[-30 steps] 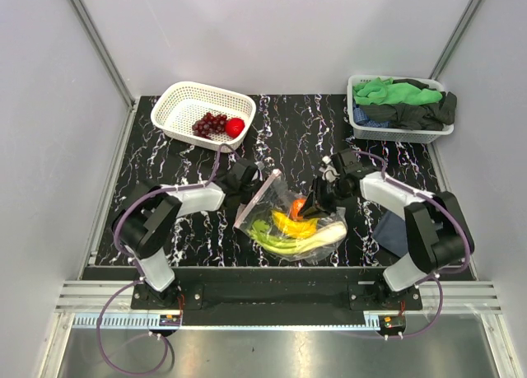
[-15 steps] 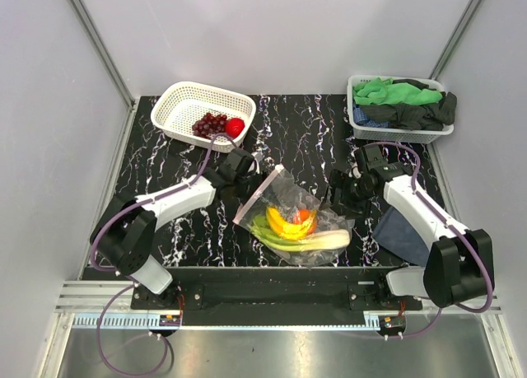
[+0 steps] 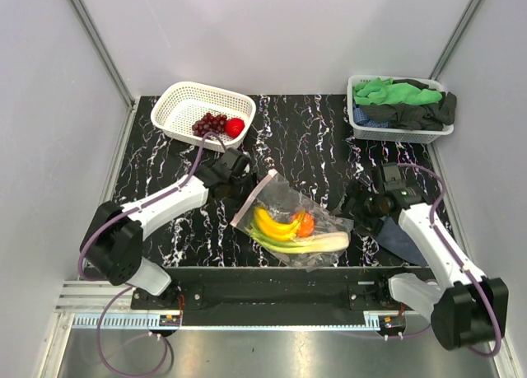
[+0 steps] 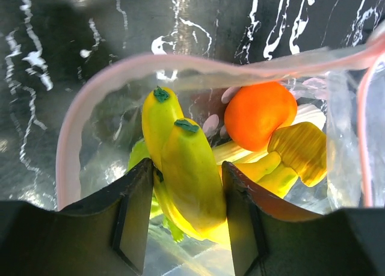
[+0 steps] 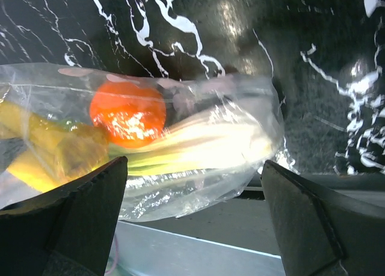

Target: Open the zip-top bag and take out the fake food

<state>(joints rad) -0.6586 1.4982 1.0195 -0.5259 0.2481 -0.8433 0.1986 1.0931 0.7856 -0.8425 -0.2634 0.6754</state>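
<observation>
Zip-top bag (image 3: 284, 201): lies flat on the near middle of the black marbled table (image 3: 305, 139), between the two arms, with the pinkish zip strip (image 4: 150, 64) at its far-left end gaping wide. Inside: yellow banana (image 3: 276, 226), orange piece (image 3: 305, 223) and pale-green stalks (image 3: 321, 244), bunched together. Left gripper (image 3: 244, 172): sits at the bag's mouth on the far-left side and faces into it, jaws partly apart and closed on the banana, visible through the gap in the wrist view. Right gripper (image 3: 350, 205): sits just right of the bag's sealed end, jaws spread wide, empty. Far left: white basket (image 3: 165, 114) with purple grapes (image 3: 208, 124) and red round fruit (image 3: 235, 127) side by side. Far right: second basket (image 3: 395, 133) heaped with green and black cloths (image 3: 403, 98). Near right, under the right arm: dark blue cloth (image 3: 399, 234).
</observation>
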